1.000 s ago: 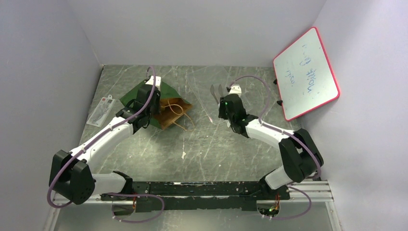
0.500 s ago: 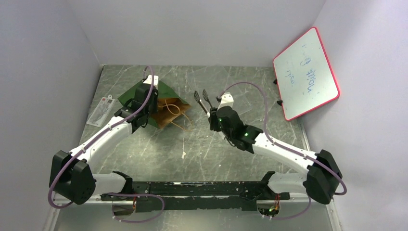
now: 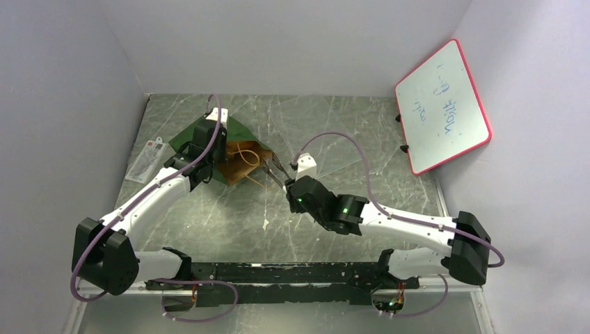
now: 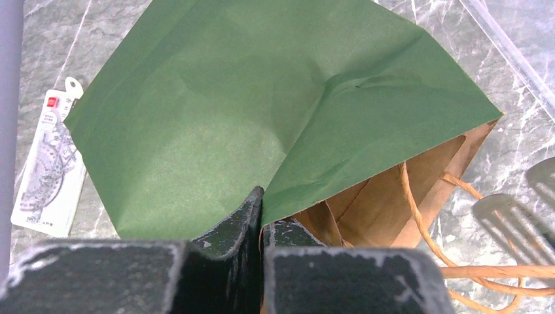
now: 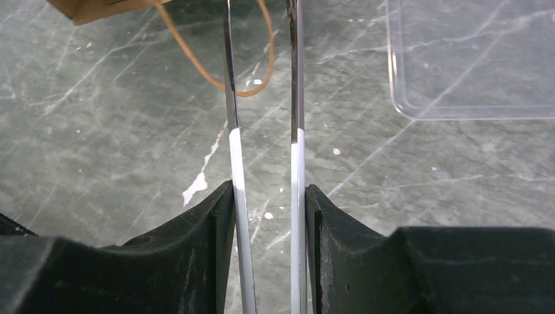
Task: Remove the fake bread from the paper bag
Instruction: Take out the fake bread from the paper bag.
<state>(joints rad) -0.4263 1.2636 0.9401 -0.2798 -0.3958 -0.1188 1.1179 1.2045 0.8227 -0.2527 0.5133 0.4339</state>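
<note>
The paper bag [image 3: 240,136] lies tilted on the table, dark green outside, brown inside, with its mouth facing right. In the left wrist view the bag [image 4: 262,98] fills the frame. My left gripper [image 3: 214,154] is shut on the bag's rim [image 4: 262,203] beside the mouth. My right gripper [image 3: 296,189] is shut on the silver tweezers [image 3: 278,170], whose two thin arms [image 5: 229,98] stand slightly apart. Their tips [image 4: 504,209] are just right of the bag's mouth, over the tan cord handles [image 5: 196,65]. The fake bread is hidden; none shows inside the bag.
A white flat packet [image 3: 145,161] lies left of the bag. A clear plastic tray [image 5: 399,98] sits to the right of the tweezers. A red-framed whiteboard [image 3: 442,104] leans on the right wall. Grey walls close in the table on three sides.
My right arm has swung left and nearer with the tweezers, from the table's middle back to the bag's mouth. My left gripper has kept its hold on the bag.
</note>
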